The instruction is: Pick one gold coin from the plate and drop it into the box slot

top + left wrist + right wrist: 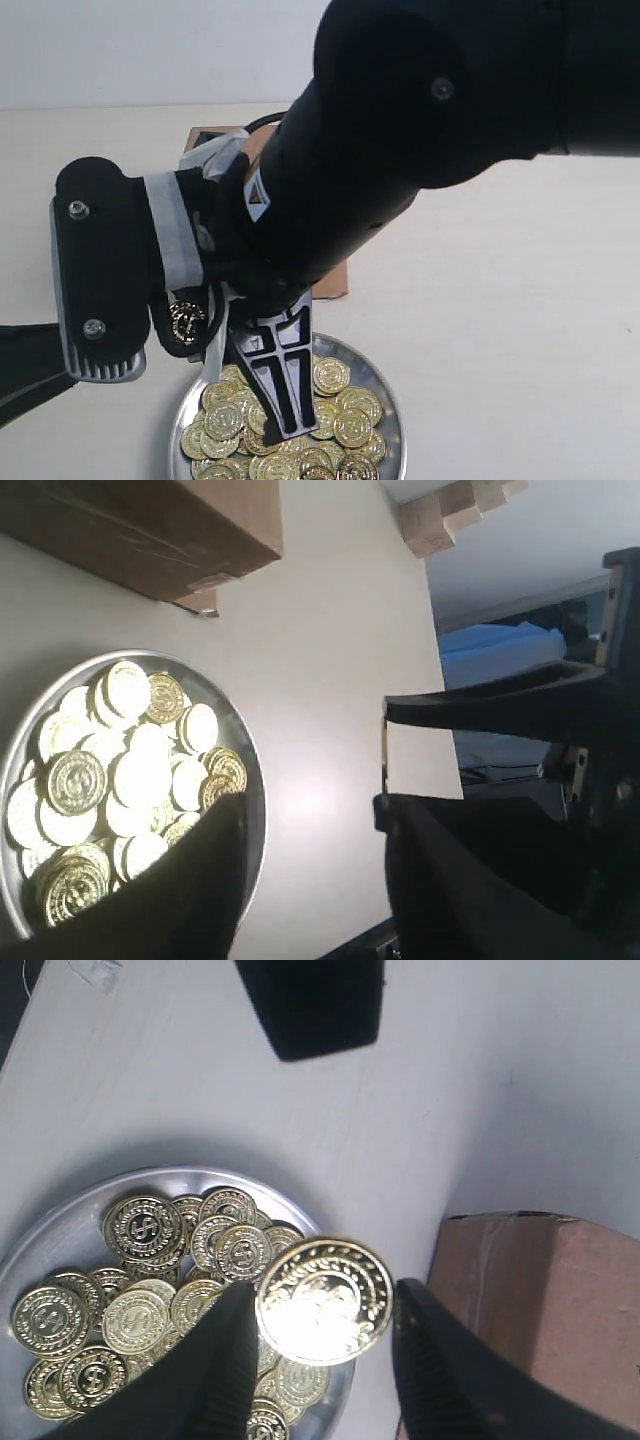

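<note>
held coin (323,1298): gold, shiny and round, with a wreath pattern embossed round the edge. Its face is turned at the right wrist camera. It's up off the pile, hanging over the plate's rim on the side nearest the box.
right gripper (322,1302): black fingers pinched on the coin's edges, one on each side.
left gripper (310,825): two dark fingers spread apart with only tabletop between them. One of them overlaps the plate's edge in the left wrist view.
plate (375,372): round polished metal with a raised rim, pretty mirror-like where it's bare.
coin pile (345,420): loads of the same gold coins, heaped and overlapping. Some are stamped with what looks like a dollar sign.
box (530,1300): brown cardboard, matte, straight edges, top corner a bit scuffed. It sits just beside the plate with a strip of table between them.
slot: can't make it out, since the box top is mostly behind the right arm in the exterior view.
right arm (400,120): fat, black and matte, filling most of the exterior view. It has a band of whitish tape (175,235) near the wrist.
table (520,330): cream, smooth and flat, with a soft glare patch in the left wrist view.
room: pale wall (120,50) behind the table, and light wooden blocks (450,515) past its far edge.
open room: a broad stretch of tabletop lies right of the plate and box in the exterior view. The left side is crowded with black arm hardware.
</note>
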